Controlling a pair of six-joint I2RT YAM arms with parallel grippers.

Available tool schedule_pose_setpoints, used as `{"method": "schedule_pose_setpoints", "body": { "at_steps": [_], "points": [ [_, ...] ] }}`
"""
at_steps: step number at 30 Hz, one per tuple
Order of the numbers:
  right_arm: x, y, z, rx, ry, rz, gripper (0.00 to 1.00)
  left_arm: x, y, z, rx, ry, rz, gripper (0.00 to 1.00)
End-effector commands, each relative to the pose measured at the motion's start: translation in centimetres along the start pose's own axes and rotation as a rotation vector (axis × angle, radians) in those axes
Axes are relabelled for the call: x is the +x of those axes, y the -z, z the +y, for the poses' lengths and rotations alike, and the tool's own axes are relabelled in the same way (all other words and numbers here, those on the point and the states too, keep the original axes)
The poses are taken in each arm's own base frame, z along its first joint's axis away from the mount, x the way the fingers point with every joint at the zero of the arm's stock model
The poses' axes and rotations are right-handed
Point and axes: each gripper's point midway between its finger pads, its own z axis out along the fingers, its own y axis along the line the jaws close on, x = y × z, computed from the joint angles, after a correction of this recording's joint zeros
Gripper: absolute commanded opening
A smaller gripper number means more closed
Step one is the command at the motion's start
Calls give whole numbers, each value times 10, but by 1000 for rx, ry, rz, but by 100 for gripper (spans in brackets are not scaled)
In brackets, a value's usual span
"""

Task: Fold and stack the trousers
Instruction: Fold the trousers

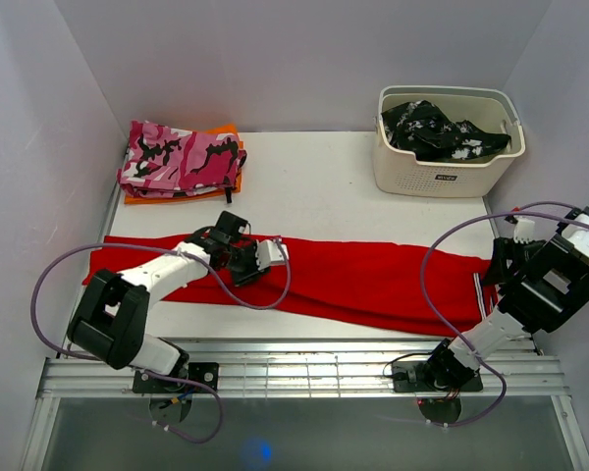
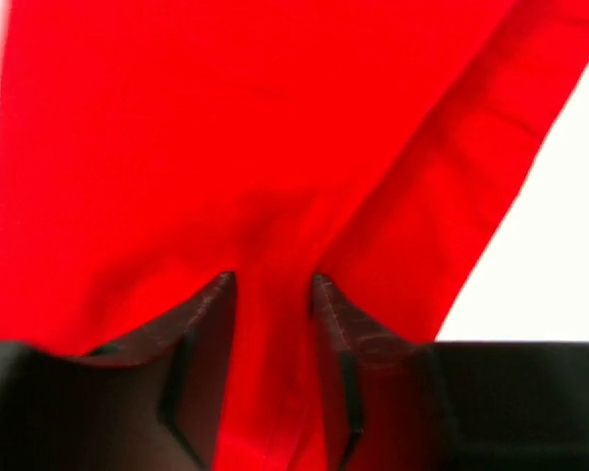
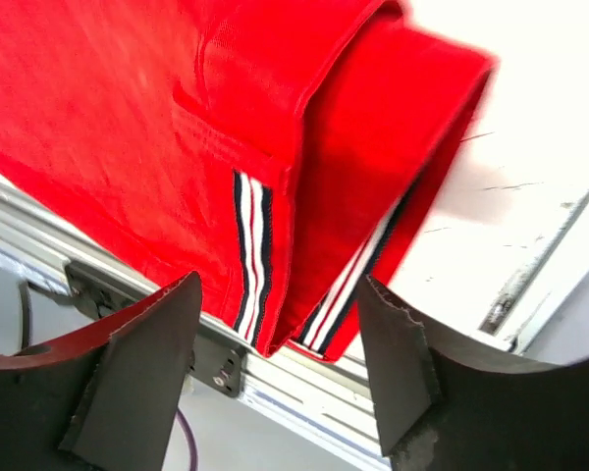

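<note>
Bright-red long fabric trousers (image 1: 373, 275) lie stretched in a long band across the front of the white worktop (image 1: 314, 186).

On their left part, the left gripper (image 2: 272, 285) sits low on the cloth, its jaws partly apart with a raised ridge of red fabric between them. At the right end, the right gripper (image 3: 280, 285) hovers over the folded, striped hem, its jaws wide open and holding nothing. A folded pink camouflage garment (image 1: 177, 157) lies back left, and a cream plastic basket (image 1: 437, 167) stands back right.

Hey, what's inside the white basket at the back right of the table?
A crumpled black-and-white patterned garment fills the white basket. Anything beneath it, and the basket's bottom, is covered from view.
</note>
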Motion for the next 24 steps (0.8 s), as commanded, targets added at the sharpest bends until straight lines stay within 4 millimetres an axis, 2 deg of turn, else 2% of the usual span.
{"method": "schedule_pose_setpoints", "body": {
  "at_steps": [1, 2, 3, 4, 5, 6, 7, 8, 9, 10, 11, 12, 13, 14, 15, 16, 18, 19, 20, 22, 24],
  "points": [
    [-24, 15, -2, 27, -44, -96, 67, -36, 31, 16, -16, -40, -109, 49],
    [-21, 14, -2, 38, -86, -86, 60, -54, 37, 14, 1, -49, -175, 69],
    [-19, 14, -1, 49, -101, -85, 59, -82, 49, 24, -33, -79, -248, 72],
    [-18, 13, -4, 69, -114, -84, 59, -100, 53, 27, -46, -82, -287, 73],
    [-11, 9, -2, 69, -150, -71, 58, -121, 51, 19, -39, -87, -313, 73],
    [-10, 10, -1, 79, -161, -80, 58, -148, 52, 26, -75, -120, -359, 74],
    [-9, 10, -6, 94, -180, -95, 58, -162, 49, 25, -85, -131, -378, 73],
    [-10, 10, -4, 81, -197, -112, 58, -181, 44, 12, -59, -134, -408, 74],
    [-12, 10, -4, 69, -226, -127, 57, -201, 42, 10, -53, -152, -461, 74],
    [-14, 12, -5, 58, -243, -144, 57, -212, 32, 8, -34, -149, -473, 74],
    [-14, 13, -3, 33, -265, -162, 53, -225, 22, -9, 5, -172, -488, 74],
    [-12, 10, -5, 23, -285, -146, 52, -236, 14, -15, 19, -186, -506, 74],
    [-8, 7, -7, 23, -298, -129, 51, -238, -5, -21, 52, -187, -486, 73],
    [-4, 4, -8, 24, -301, -110, 49, -243, -17, -35, 84, -203, -478, 72],
    [1, -4, -8, 11, -308, -90, 49, -245, -27, -37, 91, -188, -470, 71],
    [4, -8, -9, 13, -307, -79, 49, -244, -45, -39, 120, -168, -445, 68],
    [8, -20, -16, 28, -294, -60, 49, -238, -63, -43, 154, -127, -417, 66],
    [11, -28, -13, 15, -306, -46, 49, -235, -70, -43, 163, -99, -400, 64],
    [9, -34, -12, 0, -307, -49, 48, -225, -82, -46, 176, -85, -370, 64],
    [11, -49, -10, -25, -330, -35, 47, -214, -91, -46, 168, -72, -344, 62],
    [4, -60, -5, -49, -320, -29, 46, -189, -103, -48, 158, -56, -286, 60]
  ]
}}
